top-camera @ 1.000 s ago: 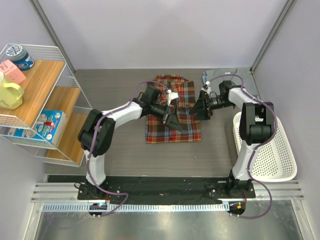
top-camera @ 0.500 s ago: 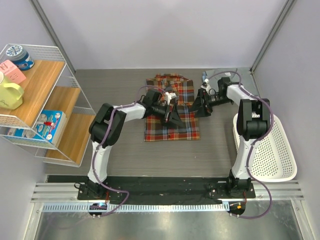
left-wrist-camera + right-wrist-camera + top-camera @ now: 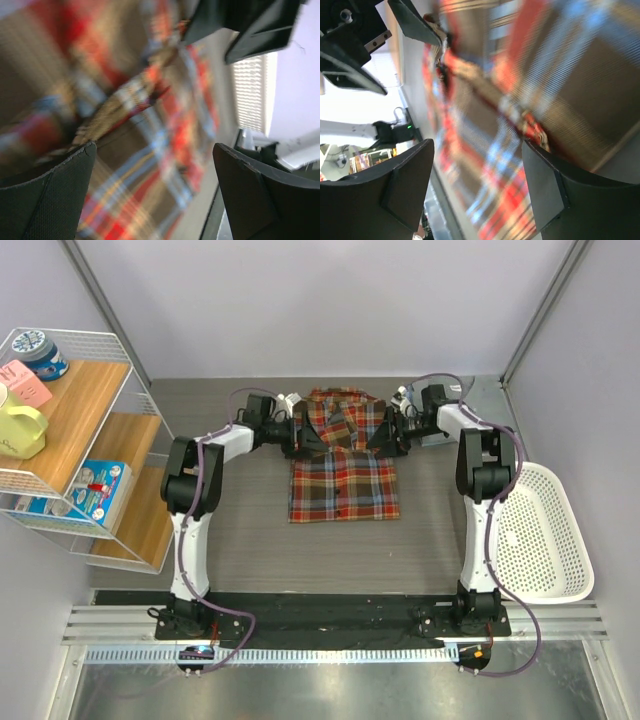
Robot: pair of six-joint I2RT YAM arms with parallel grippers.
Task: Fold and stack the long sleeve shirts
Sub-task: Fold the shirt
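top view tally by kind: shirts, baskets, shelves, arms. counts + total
Shirts in plain view: 2, the plaid shirt and the folded grey shirt
Baskets: 1, the white basket
Shelves: 1, the wire shelf
Arms: 2, the left arm and the right arm
Total: 6

The top camera sat high up, above and behind the two arms (image 3: 215, 455), and looked down on the whole table (image 3: 240, 530). The arm bases (image 3: 190, 615) were at the bottom of its view.

The left wrist camera was very close to the plaid shirt (image 3: 150, 165). It looked across it between its own fingers (image 3: 50, 200), toward the right gripper (image 3: 210, 45) and the white basket (image 3: 250, 90).

The right wrist camera was just as close and looked the other way, toward the left gripper (image 3: 415, 65).

All three views showed the plaid shirt. Both close views were blurry.
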